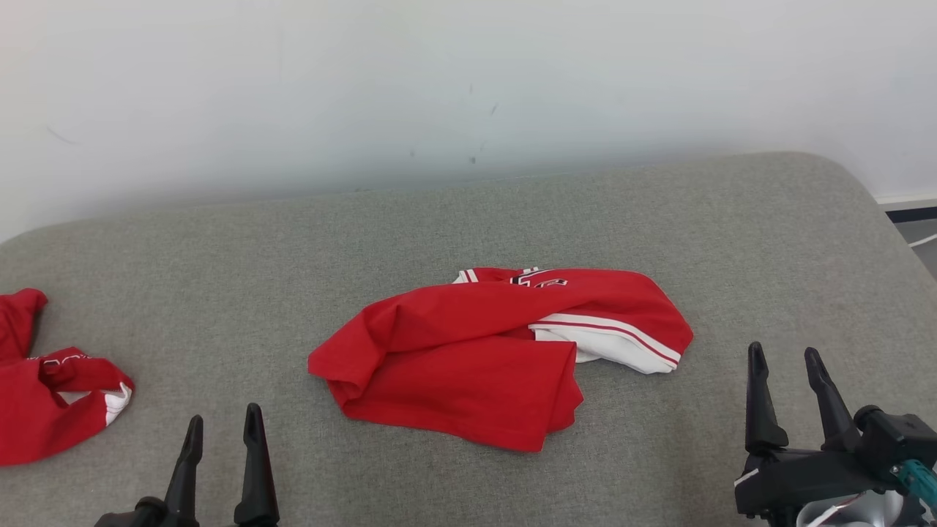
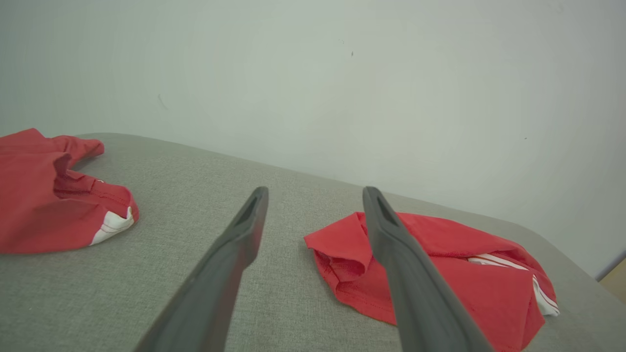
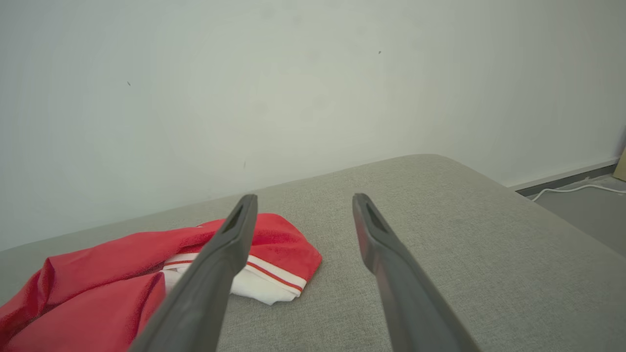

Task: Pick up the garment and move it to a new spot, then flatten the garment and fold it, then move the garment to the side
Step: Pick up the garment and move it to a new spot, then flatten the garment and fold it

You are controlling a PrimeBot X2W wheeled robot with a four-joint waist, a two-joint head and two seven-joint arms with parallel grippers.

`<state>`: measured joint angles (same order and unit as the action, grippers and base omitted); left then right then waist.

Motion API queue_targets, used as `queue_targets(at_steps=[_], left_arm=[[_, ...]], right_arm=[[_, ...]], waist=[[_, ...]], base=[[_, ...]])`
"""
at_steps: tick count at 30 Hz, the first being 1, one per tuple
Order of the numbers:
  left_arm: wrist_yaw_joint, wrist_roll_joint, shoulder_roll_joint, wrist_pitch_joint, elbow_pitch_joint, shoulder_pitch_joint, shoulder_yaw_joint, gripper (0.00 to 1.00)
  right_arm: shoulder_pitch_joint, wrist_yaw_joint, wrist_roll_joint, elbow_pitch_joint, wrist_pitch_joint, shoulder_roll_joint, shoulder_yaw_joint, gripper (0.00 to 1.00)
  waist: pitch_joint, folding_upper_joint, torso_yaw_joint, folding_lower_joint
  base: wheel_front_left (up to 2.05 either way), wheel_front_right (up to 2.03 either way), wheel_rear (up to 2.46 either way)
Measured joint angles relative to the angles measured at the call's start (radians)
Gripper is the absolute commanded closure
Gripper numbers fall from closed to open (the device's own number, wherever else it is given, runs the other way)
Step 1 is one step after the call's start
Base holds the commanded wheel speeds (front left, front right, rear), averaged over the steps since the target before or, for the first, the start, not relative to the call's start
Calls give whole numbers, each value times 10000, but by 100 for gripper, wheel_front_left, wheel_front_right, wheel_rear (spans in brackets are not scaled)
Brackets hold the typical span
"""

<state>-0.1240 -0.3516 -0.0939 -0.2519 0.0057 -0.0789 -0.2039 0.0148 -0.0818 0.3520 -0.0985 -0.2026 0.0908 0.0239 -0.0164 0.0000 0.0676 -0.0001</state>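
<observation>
The wide grey fabric cushion [image 1: 219,249] is carrying the crumpled red jersey with white striped trim [image 1: 468,359], bunched at its middle — judging by that, nothing is done yet: lifting, flattening, folding and setting aside are all remaining. A second red garment [image 1: 44,395] is lying at the left edge. Near, the left gripper [image 1: 223,414] and right gripper [image 1: 782,350] are hovering, jaws spread wide, touching nothing

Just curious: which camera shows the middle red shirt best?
The head view: the whole red shirt lies there unblocked. In the left wrist view a dark finger crosses it; the right wrist view cuts part of it off.
</observation>
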Motion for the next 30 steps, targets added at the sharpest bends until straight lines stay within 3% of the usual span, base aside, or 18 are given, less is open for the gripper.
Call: queue_targets(at_steps=[11,20,26,30], left_arm=[[23,19,-368,270,439,-90,-40,0],[27,86,-433,491,466,-76,-94,0],[224,56,-495,702,522,-70,-194,0],[598,-13,-596,1315,993,253,-575,0]], right_arm=[[-230,293,-6,-399,-107,-25,-265,0],[-300,309,-35,-617,-234,-17,-313,0],[-431,410,-104,-734,-267,-29,-504,0],[-688,479,-105,-761,-276,-40,-639,0]], waist=[[-73,0,-31,1],[-78,0,22,0],[-106,0,99,0],[-184,0,248,1]], base=[[0,0,0],[0,0,0],[0,0,0],[0,0,0]])
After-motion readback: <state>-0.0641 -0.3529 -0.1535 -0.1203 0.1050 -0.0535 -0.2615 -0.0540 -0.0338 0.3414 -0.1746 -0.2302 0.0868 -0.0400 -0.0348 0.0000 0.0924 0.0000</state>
